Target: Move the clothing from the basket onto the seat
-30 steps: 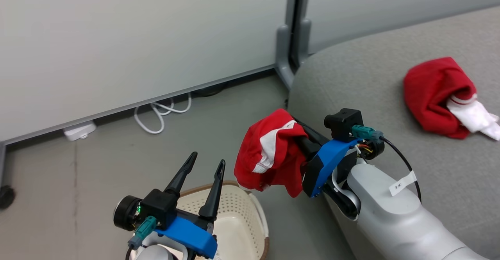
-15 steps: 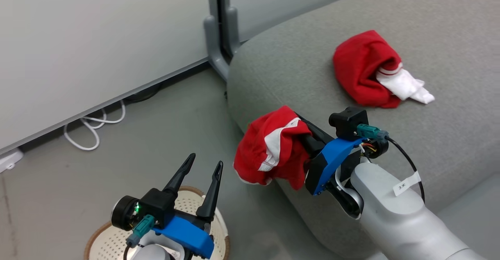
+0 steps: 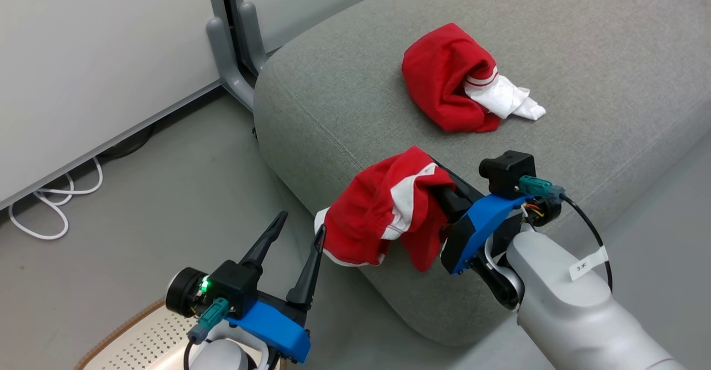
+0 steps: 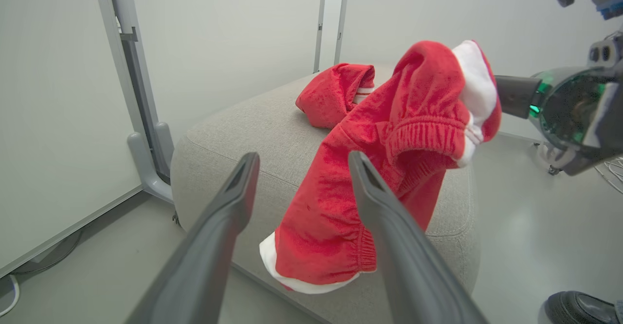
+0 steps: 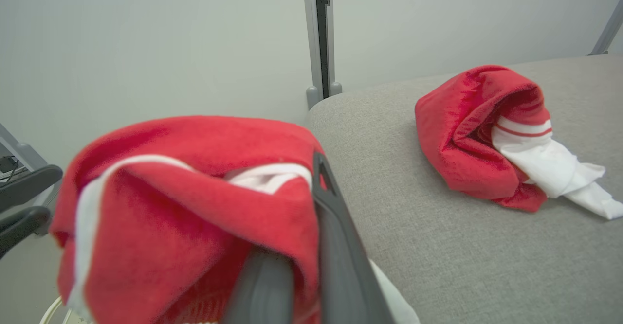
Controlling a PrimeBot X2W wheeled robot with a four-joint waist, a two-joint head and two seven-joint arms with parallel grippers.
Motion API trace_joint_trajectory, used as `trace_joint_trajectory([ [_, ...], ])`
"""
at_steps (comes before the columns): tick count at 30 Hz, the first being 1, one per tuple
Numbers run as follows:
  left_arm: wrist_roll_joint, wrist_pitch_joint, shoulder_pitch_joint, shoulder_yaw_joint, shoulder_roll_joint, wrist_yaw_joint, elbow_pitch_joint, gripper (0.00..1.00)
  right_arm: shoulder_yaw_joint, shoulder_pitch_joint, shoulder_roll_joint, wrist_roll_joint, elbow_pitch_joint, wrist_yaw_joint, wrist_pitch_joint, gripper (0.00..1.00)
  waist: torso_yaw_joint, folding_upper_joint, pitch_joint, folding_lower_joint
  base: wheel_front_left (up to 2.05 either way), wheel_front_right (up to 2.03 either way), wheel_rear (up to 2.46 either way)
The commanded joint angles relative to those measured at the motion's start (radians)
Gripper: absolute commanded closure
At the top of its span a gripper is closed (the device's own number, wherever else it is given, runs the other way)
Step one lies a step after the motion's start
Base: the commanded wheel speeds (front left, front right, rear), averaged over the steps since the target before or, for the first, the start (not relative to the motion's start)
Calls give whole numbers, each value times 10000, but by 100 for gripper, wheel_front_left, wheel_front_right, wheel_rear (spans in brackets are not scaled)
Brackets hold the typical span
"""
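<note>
Grey seat cushion [image 3: 344, 98] has one red garment [image 3: 444, 81] on top; my right gripper [image 3: 440, 190] is clamped on the second garment [image 3: 372, 220], dangling over its front edge, cushion dead ahead; my left gripper [image 3: 302, 223] is spread, empty.

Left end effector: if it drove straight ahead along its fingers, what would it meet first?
Most likely the hanging red garment, just beyond its fingertips; the seat edge sits behind that. The exact gap is unclear.
</note>
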Motion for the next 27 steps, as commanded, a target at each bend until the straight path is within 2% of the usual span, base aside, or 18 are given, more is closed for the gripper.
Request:
trace_joint_trajectory([
  [1, -82, -48, -214, -109, 72, -16, 67, 0, -131, 202, -29, -85, -76, 1, -45, 100, -58, 0, 81, 1, 0, 0, 0],
  [8, -279, -48, -525, -499, 150, -15, 251, 0, -576, 451, -99, -334, -198, 1, -45, 100, -93, 0, 132, 1, 0, 0, 0],
  [16, -362, -48, -591, -525, 237, -15, 241, 0, -878, 461, 4, -427, -253, 1, -45, 100, -87, 0, 173, 1, 0, 0, 0],
  [23, -245, -48, -573, -419, 413, -15, -5, 0, -1184, -526, -99, -94, -340, 1, -45, 100, -111, 0, 567, 1, 0, 0, 0],
  [27, -105, -48, -422, -218, 574, -15, -275, 0, -1568, -1593, -435, 210, -324, 1, -45, 100, -153, 0, 1014, 1, 0, 0, 0],
])
